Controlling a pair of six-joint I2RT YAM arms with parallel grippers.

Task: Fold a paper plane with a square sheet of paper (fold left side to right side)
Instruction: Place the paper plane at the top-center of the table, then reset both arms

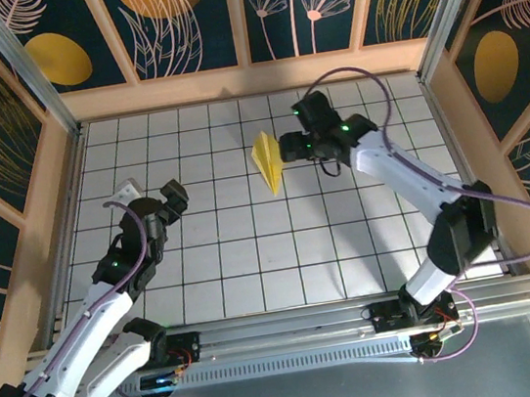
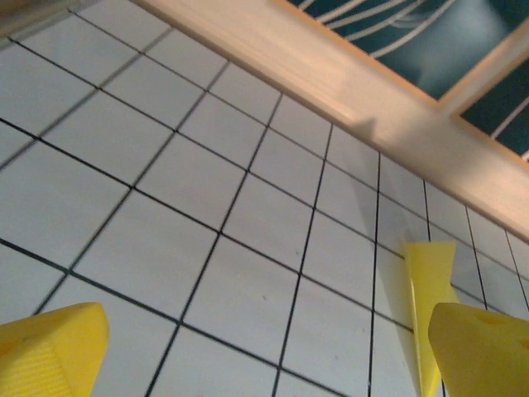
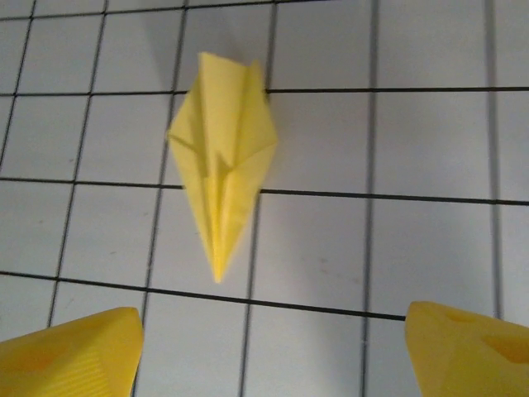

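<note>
Top view: the paper plane [image 1: 268, 161] lies flat on the tiled table [image 1: 205, 266], nose toward the arm bases, just beside the right gripper [image 1: 293, 146] and well apart from the left gripper [image 1: 154, 196]

Left wrist: jaws spread and empty, the plane [image 2: 428, 306] lies ahead to the right

Right wrist: jaws spread, nothing held, the plane [image 3: 221, 165] lies just ahead with its tip pointing back at the gripper

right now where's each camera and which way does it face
top: above and behind, facing down at the table; left gripper and right gripper show
left wrist: raised, facing across the table to the wooden wall; own yellow fingers show
right wrist: facing down at the paper plane; own yellow fingers show
shared: all three see the plane
</note>
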